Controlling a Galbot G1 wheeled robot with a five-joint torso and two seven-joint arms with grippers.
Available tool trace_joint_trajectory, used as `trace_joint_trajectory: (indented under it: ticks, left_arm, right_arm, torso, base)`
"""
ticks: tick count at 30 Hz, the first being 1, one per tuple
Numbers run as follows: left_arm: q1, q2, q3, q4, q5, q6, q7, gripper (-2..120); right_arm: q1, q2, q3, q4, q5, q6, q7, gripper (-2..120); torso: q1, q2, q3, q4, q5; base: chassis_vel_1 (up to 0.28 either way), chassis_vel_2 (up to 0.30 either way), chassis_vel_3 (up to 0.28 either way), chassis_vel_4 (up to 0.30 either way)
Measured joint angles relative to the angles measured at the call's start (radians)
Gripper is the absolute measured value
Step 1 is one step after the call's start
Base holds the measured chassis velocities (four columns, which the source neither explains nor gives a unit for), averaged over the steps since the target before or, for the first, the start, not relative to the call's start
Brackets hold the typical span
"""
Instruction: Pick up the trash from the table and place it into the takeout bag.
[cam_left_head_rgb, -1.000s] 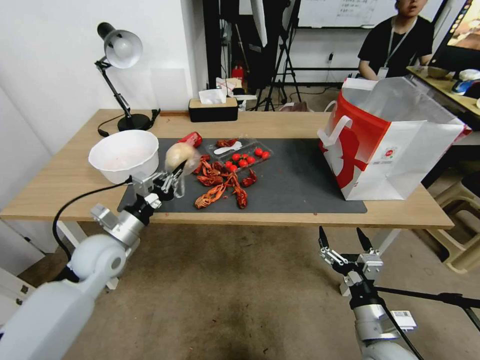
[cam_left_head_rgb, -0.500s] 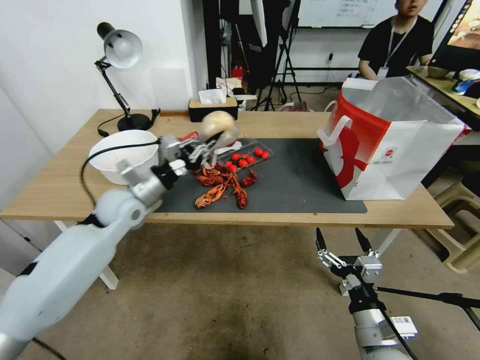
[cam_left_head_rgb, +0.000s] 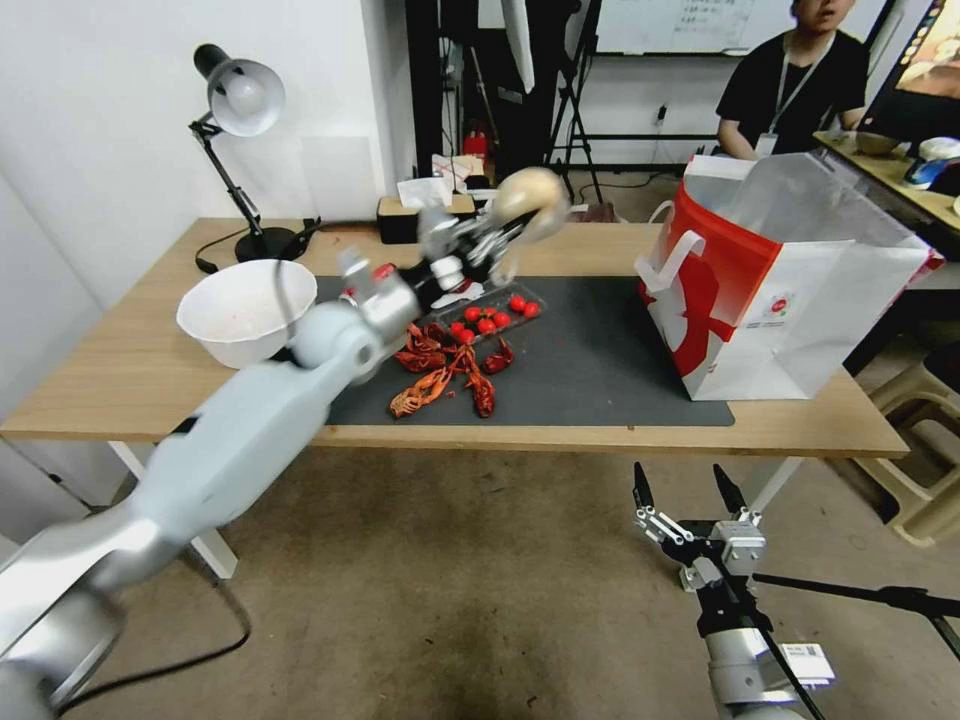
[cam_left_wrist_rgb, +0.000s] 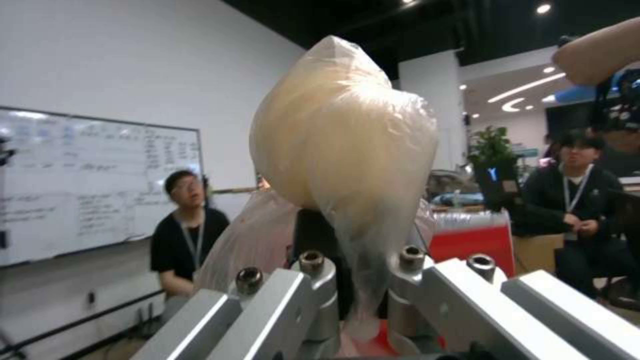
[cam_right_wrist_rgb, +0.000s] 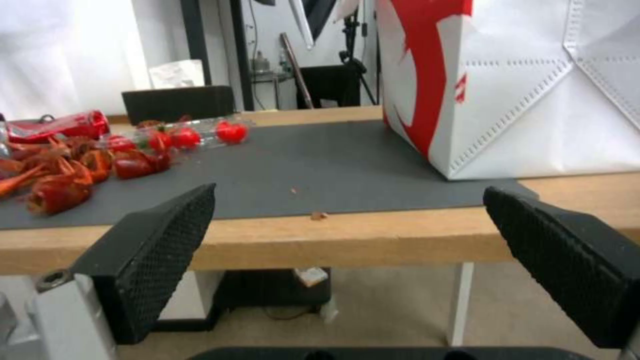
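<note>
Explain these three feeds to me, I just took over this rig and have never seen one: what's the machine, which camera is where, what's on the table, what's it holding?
It is a wheeled robot with two arms. The head camera looks down on the table; each wrist carries its own camera. The left gripper is shut on the small clear bag, in the air between the crayfish shells and the takeout bag. The right gripper hangs open just in front of the table's front edge. A white bowl and red soda can sit on the table.

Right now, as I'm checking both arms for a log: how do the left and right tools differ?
The left tool is raised above the table, shut on the small clear bag; the right tool hangs just in front of the table edge, open and empty. The left reaches toward the takeout bag; the right is parked near table height.
</note>
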Motion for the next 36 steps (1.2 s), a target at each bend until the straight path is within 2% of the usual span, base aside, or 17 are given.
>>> trace_joint_trajectory:
  ticks: [2,7,18,22,23,25,26,27,30,36]
  left_arm:
    - [-0.060,-0.059,0.042,0.066,0.001,-0.003,0.003,2]
    - [-0.135,-0.123,0.106,0.143,0.005,-0.008,0.002,2]
    - [-0.256,-0.185,0.219,0.224,-0.001,-0.008,-0.018,2]
    - [-0.342,-0.270,0.277,0.317,-0.005,-0.009,-0.020,2]
    - [-0.342,-0.270,0.277,0.317,-0.005,-0.009,-0.020,2]
    - [-0.363,-0.303,0.294,0.343,0.000,-0.011,-0.021,2]
    - [-0.382,-0.339,0.307,0.376,0.014,-0.016,-0.024,2]
    - [-0.382,-0.339,0.307,0.376,0.014,-0.016,-0.024,2]
    - [-0.410,-0.416,0.334,0.427,0.056,-0.021,-0.068,2]
    - [-0.439,-0.457,0.403,0.469,0.110,-0.021,-0.110,2]
  right_arm:
    - [0.002,0.004,0.001,-0.007,-0.001,0.000,0.000,100]
    - [-0.007,0.015,0.009,-0.011,-0.012,0.018,-0.006,100]
    - [-0.036,0.026,0.019,-0.002,-0.027,0.047,-0.021,100]
    - [-0.040,0.030,0.019,-0.009,-0.027,0.060,-0.022,100]
    - [-0.040,0.030,0.019,-0.009,-0.027,0.060,-0.022,100]
    - [-0.045,0.032,0.021,-0.009,-0.027,0.065,-0.025,100]
    - [-0.049,0.033,0.024,-0.010,-0.027,0.071,-0.027,100]
    - [-0.049,0.033,0.024,-0.010,-0.027,0.071,-0.027,100]
    - [-0.055,0.033,0.033,-0.013,-0.018,0.083,-0.032,100]
    - [-0.062,0.030,0.040,-0.016,-0.008,0.097,-0.035,100]
  torso:
    - [0.000,0.000,0.000,0.0003,-0.0001]
    - [0.000,0.000,0.000,0.0006,-0.0003]
    - [0.000,0.000,0.000,0.0009,-0.0004]
    - [0.000,0.000,0.000,0.0008,-0.0003]
    - [0.000,0.000,0.000,0.0008,-0.0003]
    - [0.000,0.000,0.000,0.0007,-0.0002]
    - [0.000,0.000,0.000,0.0007,-0.0002]
    - [0.000,0.000,0.000,0.0007,-0.0002]
    - [0.000,0.000,0.000,0.0004,-0.0002]
    - [0.000,0.000,0.000,0.0003,-0.0002]
  base:
    - [0.000,0.000,0.000,0.000]
    - [0.000,0.000,0.000,0.000]
    - [0.000,0.000,0.000,0.000]
    - [0.000,0.000,0.000,0.000]
    - [0.000,0.000,0.000,0.000]
    - [0.000,0.000,0.000,0.000]
    - [0.000,0.000,0.000,0.000]
    - [0.000,0.000,0.000,0.000]
    - [0.000,0.000,0.000,0.000]
    - [0.000,0.000,0.000,0.000]
